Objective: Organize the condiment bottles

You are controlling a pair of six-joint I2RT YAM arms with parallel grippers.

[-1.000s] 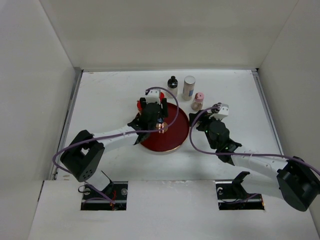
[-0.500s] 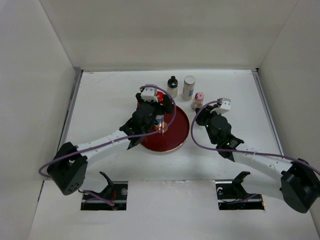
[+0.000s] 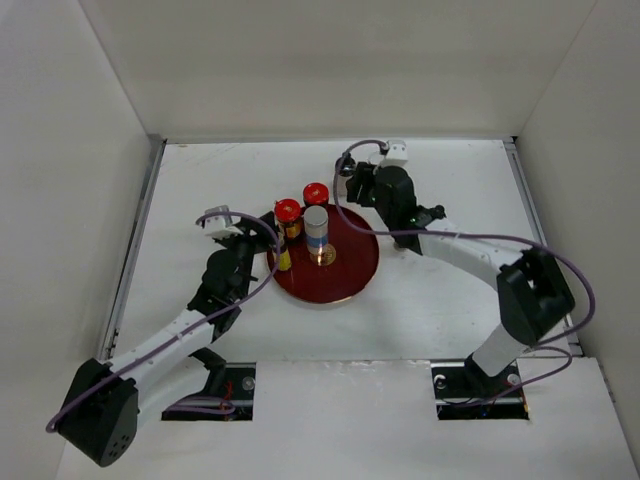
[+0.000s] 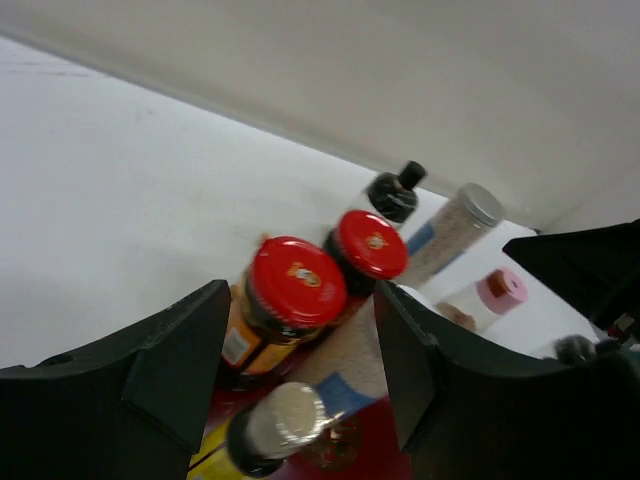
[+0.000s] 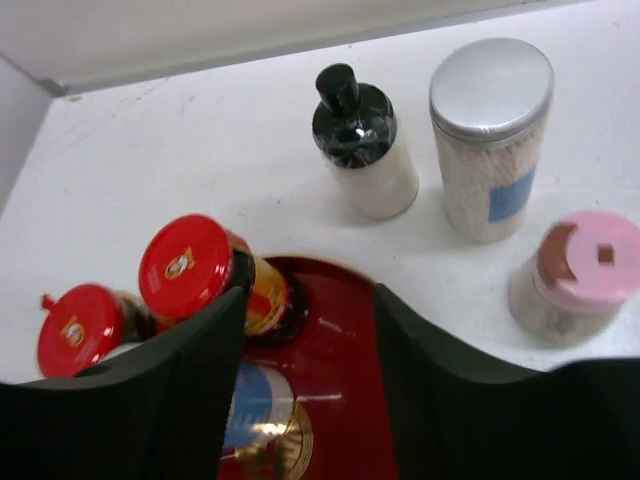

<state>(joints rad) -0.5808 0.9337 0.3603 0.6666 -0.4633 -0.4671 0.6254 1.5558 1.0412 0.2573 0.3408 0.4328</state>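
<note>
Left gripper [image 4: 300,335] and right gripper [image 5: 310,335] gaped, holding nothing. The dark red tray [image 3: 352,272] bore a blue-labelled bottle [image 3: 316,226], with two red-lidded jars [image 3: 287,210] at its far-left rim. A silver-lidded jar [image 5: 489,110], black-capped bottle [image 5: 356,130] and pink-capped bottle [image 5: 585,270] stood on the table just behind. No writing was legible.

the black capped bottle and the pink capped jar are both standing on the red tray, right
Not quite. The black-capped bottle and the pink-capped jar are both standing on the white table, past the edge of the red tray, not on it. The right wrist view shows this.
</note>
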